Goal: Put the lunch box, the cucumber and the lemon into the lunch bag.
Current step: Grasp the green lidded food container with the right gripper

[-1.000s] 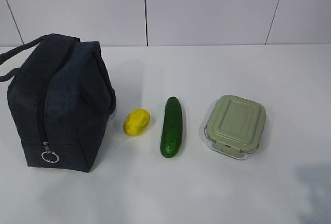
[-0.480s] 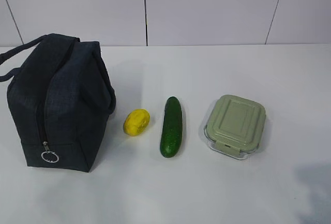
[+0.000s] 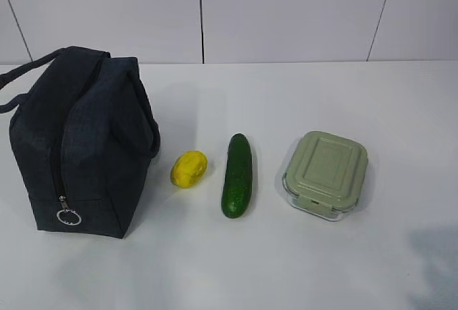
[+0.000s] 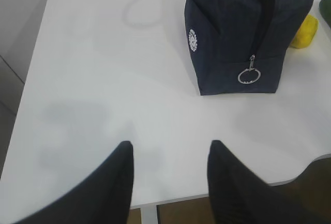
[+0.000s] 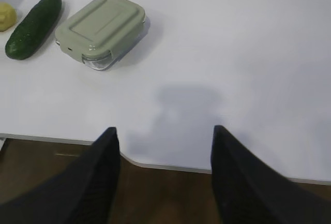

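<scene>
The navy lunch bag [image 3: 82, 142] stands at the left of the white table, zipper open, its silver ring pull [image 3: 69, 217] hanging low on the near face. Right of it lie the yellow lemon [image 3: 189, 169], the dark green cucumber [image 3: 237, 175] and the lunch box [image 3: 326, 174] with its sage-green lid. My left gripper [image 4: 170, 149] hovers open and empty over the table's near-left edge, short of the lunch bag [image 4: 243, 32]. My right gripper [image 5: 164, 133] hangs open and empty above the near-right edge, well short of the lunch box [image 5: 102, 27] and cucumber [image 5: 32, 26]. Neither arm shows in the exterior view.
The table's [image 3: 286, 267] front edge [image 5: 170, 167] runs under both grippers, with brown floor below it. A pale panelled wall [image 3: 286, 9] closes the back. One of the bag's two loop handles [image 3: 21, 81] sticks out to the far left.
</scene>
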`<state>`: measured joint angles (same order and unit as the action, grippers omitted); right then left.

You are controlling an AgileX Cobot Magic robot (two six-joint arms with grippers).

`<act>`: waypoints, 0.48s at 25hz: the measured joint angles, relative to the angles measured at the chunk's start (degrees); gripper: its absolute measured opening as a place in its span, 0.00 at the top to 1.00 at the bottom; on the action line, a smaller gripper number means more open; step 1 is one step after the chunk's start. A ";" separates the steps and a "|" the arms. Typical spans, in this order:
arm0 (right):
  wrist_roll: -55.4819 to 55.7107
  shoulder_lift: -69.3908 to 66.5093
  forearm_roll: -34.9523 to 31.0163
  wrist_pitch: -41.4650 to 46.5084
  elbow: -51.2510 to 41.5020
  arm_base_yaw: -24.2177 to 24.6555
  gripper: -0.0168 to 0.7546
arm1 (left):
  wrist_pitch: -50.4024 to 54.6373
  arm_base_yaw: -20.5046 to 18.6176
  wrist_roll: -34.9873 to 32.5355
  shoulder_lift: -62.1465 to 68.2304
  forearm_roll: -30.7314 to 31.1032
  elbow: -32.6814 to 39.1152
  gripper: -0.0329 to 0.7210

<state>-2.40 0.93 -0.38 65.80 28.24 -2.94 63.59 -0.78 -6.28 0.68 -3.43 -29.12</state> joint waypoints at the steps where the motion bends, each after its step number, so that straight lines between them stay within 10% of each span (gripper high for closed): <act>1: 0.00 0.00 -0.39 0.00 0.00 0.00 0.43 | 0.00 0.00 0.00 0.00 0.00 0.00 0.53; 12: 9.39 -6.47 -6.81 -5.73 0.71 0.00 0.43 | 0.00 0.45 0.00 0.00 0.00 0.00 0.53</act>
<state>7.00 -5.53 -7.19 60.07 28.95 -2.94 63.59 -0.33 -6.28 0.68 -3.43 -29.12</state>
